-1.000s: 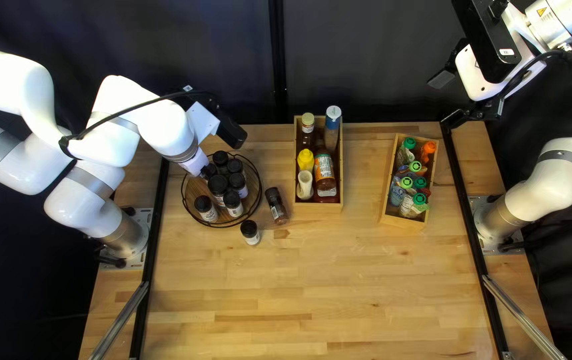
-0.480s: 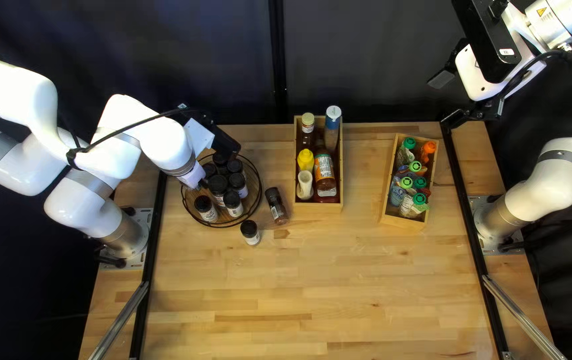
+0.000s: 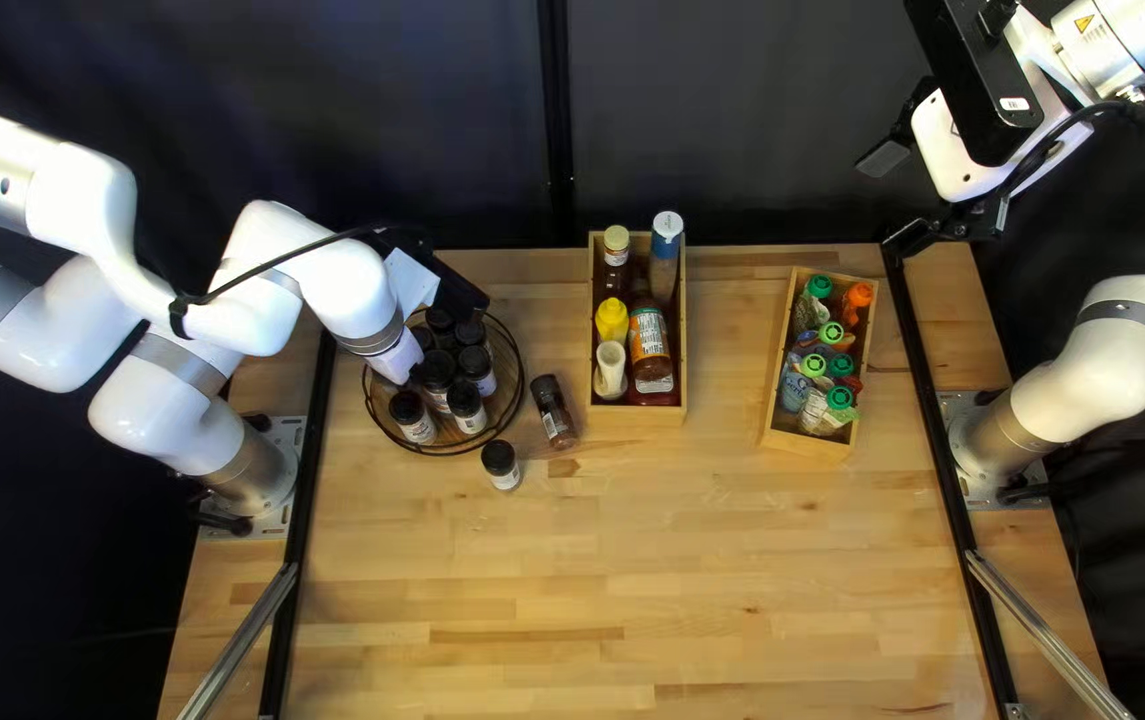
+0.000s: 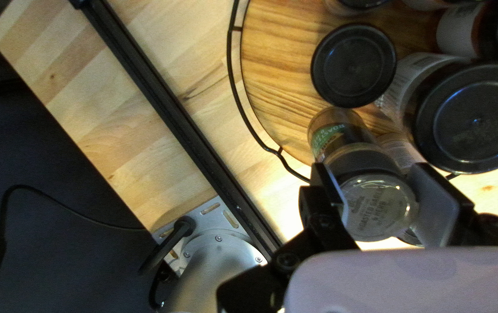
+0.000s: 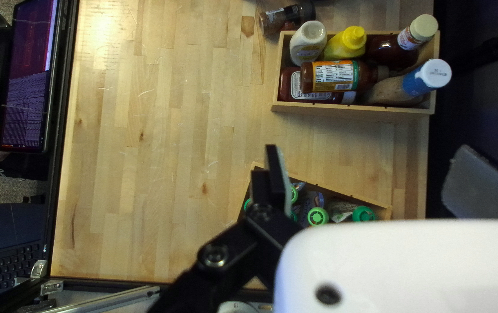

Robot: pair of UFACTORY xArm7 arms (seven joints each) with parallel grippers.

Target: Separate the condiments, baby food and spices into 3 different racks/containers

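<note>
In the top left view the sorting looks well along: next to the left arm's gripper, which is hidden behind its own wrist, a round rack [image 3: 504, 379] carries a cluster of black-capped spice jars [image 3: 467, 407]. Farther from that gripper, condiment bottles [image 3: 648, 340] fill one wooden box [image 3: 639, 416]; farther still, baby food pouches [image 3: 828, 380] fill a second box [image 3: 806, 444]. Two spices look left to do, both outside the rack on the side away from the gripper: a small jar [image 3: 500, 464] standing near its rim and a dark shaker [image 3: 554, 411] lying between rack and condiment box. In the left wrist view the left gripper [image 4: 372, 175] has its fingers narrowed onto the lid end of a tilted spice bottle [image 4: 379, 208], one pad against each side. The bottle's base points ahead of the fingers, over the rack and close to its neighbours; whether it rests on the wood I cannot tell. Setting it upright without nudging those jars is probably the step in hand. In the right wrist view the right gripper [image 5: 370, 155] stands wide and holds nothing, the baby food box lying beneath it and the condiments ahead.
</note>
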